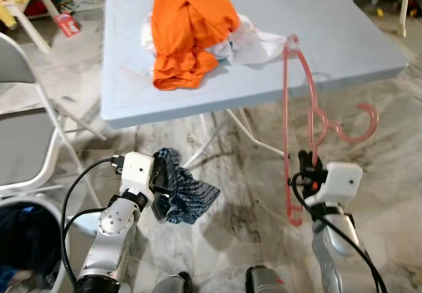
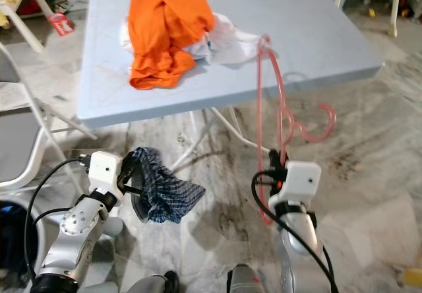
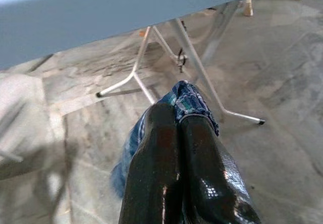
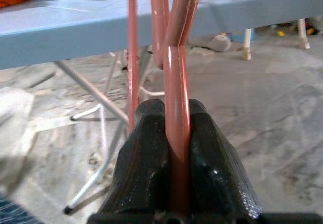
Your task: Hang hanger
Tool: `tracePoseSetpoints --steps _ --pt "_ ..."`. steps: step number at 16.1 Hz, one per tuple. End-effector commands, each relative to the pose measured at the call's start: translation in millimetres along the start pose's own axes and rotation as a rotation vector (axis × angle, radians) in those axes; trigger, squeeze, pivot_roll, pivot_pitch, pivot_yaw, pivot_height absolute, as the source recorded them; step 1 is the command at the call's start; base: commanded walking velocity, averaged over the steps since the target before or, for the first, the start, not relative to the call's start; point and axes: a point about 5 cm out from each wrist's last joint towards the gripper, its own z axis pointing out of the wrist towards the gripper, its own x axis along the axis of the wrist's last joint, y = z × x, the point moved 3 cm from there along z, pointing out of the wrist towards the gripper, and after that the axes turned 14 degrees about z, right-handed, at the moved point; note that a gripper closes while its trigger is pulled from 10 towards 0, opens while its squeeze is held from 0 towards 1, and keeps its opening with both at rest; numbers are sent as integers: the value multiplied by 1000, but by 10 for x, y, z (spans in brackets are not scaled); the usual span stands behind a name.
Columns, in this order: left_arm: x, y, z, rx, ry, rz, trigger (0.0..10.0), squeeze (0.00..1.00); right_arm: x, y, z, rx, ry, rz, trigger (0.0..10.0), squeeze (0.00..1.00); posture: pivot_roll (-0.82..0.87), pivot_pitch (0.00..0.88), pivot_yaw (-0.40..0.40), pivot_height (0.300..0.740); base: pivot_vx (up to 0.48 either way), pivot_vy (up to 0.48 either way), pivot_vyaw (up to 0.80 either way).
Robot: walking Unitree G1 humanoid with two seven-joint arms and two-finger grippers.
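The head views take in the whole scene: a pale blue table (image 1: pixel 343 49) carrying an orange garment (image 1: pixel 188 29) on top of white cloth (image 1: pixel 254 42), a grey folding chair (image 1: pixel 23 144) on the robot's left, and a marbled floor (image 1: pixel 382 141). The right wrist view adds the close detail: the right gripper (image 4: pixel 174 133) has its two black fingers (image 4: pixel 146 153) pressed against a bar of the pink hanger (image 1: pixel 310 118), clamped tight. The hanger stands nearly upright just beyond the table's near edge, one end in the air above the tabletop by the white cloth, its hook curling out to the right. The left gripper (image 3: pixel 176 138), fingers narrowed together, pinches a blue checked cloth (image 1: pixel 184 187) that dangles below the table edge
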Motion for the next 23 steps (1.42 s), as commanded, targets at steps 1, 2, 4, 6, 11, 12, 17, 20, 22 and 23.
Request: tracePoseSetpoints --steps 1,2,4,6,11,12,17,20,22,23 --pt "-86 55 -51 3 -24 -2 10000 0 -81 54 -28 -7 -36 -4 10000 0 -65 199 -1 740 0 0 0" --pt "-97 25 -65 23 -27 -1 10000 0 -96 0 6 21 -43 -8 10000 0 -44 193 -22 740 0 0 0" --pt "-121 -62 -97 73 -32 4 10000 0 -138 -98 86 72 -62 -14 10000 0 -7 185 -54 740 0 0 0" --pt "-132 -151 -124 117 -30 18 10000 0 -170 -166 186 110 -77 -21 10000 0 36 166 -106 740 0 0 0" --pt "-156 -200 -151 107 -28 30 10000 0 -151 -122 289 87 -51 -35 10000 0 18 175 -51 740 0 0 0" --pt "-133 -200 -130 94 -16 31 10000 0 -155 -95 263 68 -45 -30 10000 0 3 179 -31 740 0 0 0" --pt "-85 -158 -6 37 -17 36 10000 0 -213 5 122 -3 -38 2 10000 0 -26 186 11 740 0 0 0" --pt "-133 -116 -12 -9 -36 48 10000 0 -216 31 108 -37 -17 11 10000 0 -37 184 60 740 0 0 0" --pt "-124 -90 10 -37 -36 59 10000 0 -223 58 100 -68 -6 31 10000 0 -39 182 86 740 0 0 0" --pt "-103 -76 50 -62 -36 74 10000 0 -234 68 80 -94 5 42 10000 0 -46 177 122 740 0 0 0"
